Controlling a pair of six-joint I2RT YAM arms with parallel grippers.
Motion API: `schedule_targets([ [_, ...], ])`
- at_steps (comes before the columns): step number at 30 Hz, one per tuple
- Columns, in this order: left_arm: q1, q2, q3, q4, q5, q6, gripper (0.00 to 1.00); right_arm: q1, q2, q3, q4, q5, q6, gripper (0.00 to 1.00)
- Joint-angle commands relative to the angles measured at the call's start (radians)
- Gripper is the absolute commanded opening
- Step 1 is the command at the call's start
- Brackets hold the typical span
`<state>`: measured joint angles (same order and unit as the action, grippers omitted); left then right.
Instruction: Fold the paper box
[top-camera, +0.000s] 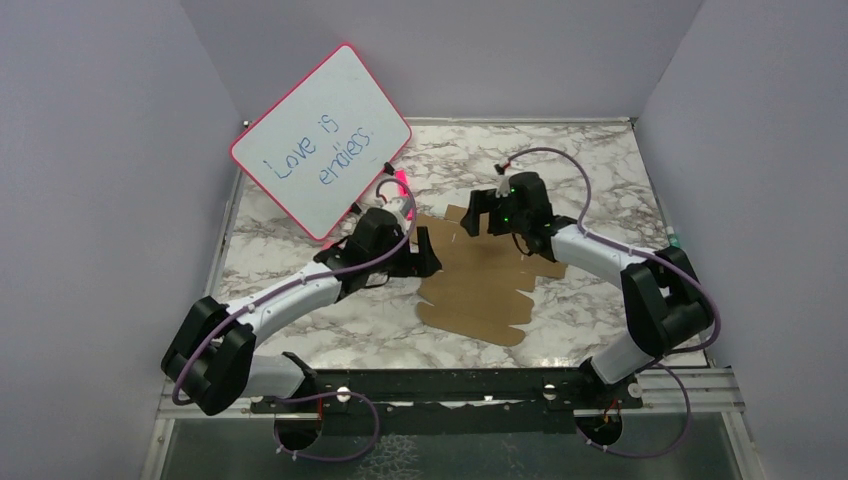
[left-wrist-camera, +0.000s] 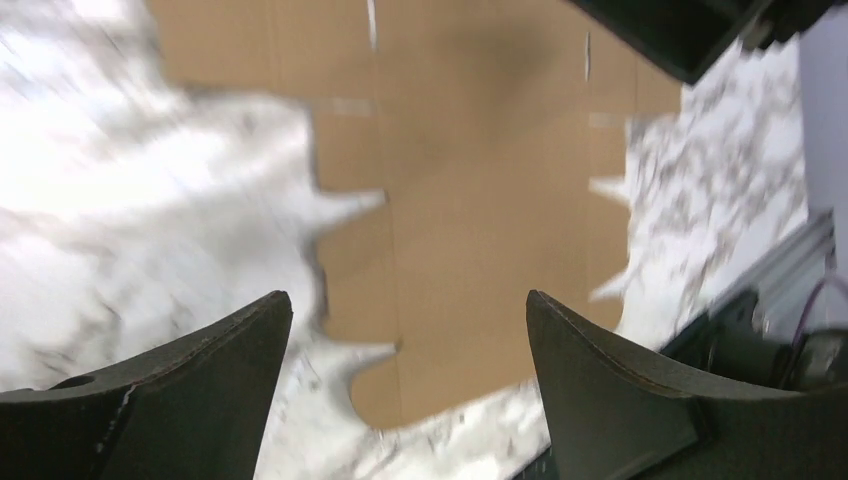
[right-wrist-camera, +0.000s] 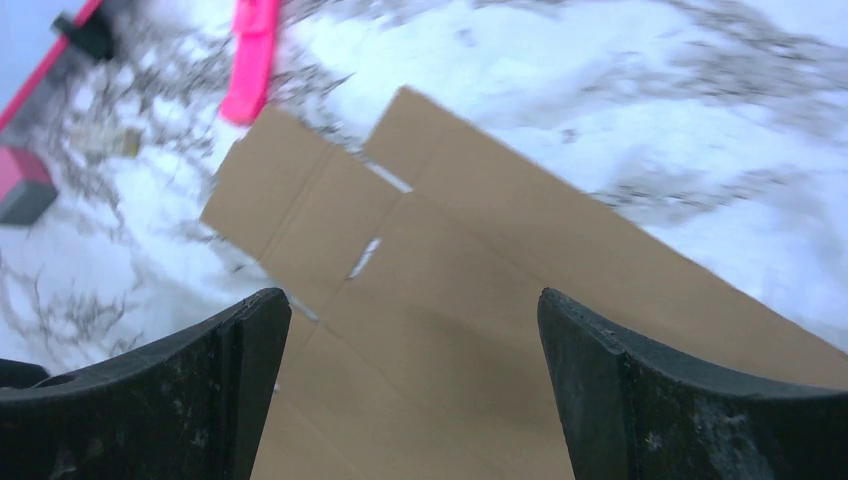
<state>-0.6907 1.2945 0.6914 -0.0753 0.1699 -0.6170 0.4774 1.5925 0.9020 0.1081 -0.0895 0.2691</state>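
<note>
Folding seems not yet begun: one paper box (top-camera: 480, 285) lies flat and unfolded at the middle of the surface (top-camera: 600, 170). Two pincers hover over it, the left pincer (left-wrist-camera: 405, 300) and the right pincer (right-wrist-camera: 405, 295), both spread and pinching nothing. The next move likely calls for raising a flap along its crease. One whiteboard (top-camera: 320, 140) leans at the far-left corner.

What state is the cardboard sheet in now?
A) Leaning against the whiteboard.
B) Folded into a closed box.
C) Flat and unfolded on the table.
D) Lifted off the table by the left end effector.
C: the cardboard sheet lies spread flat on the table, and the left end effector and right end effector hang open above it.
</note>
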Motion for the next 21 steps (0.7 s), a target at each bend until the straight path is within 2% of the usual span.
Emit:
schedule_targets([
  [1,0.096,0.04,0.15,-0.039,-0.045,0.106,0.87,-0.138,-0.056,-0.034,-0.048,-0.039,0.109,1.0],
  [12,0.126,0.463,0.541,-0.033,0.108,0.187,0.86,-0.175,-0.096,-0.181,-0.005,-0.02,0.206,1.0],
  [17,0.126,0.593,0.613,-0.029,0.157,0.183,0.86,-0.175,-0.076,-0.192,-0.004,-0.018,0.195,1.0],
  [21,0.126,0.63,0.594,-0.013,0.183,0.165,0.85,-0.176,-0.052,-0.192,0.007,-0.033,0.19,1.0],
])
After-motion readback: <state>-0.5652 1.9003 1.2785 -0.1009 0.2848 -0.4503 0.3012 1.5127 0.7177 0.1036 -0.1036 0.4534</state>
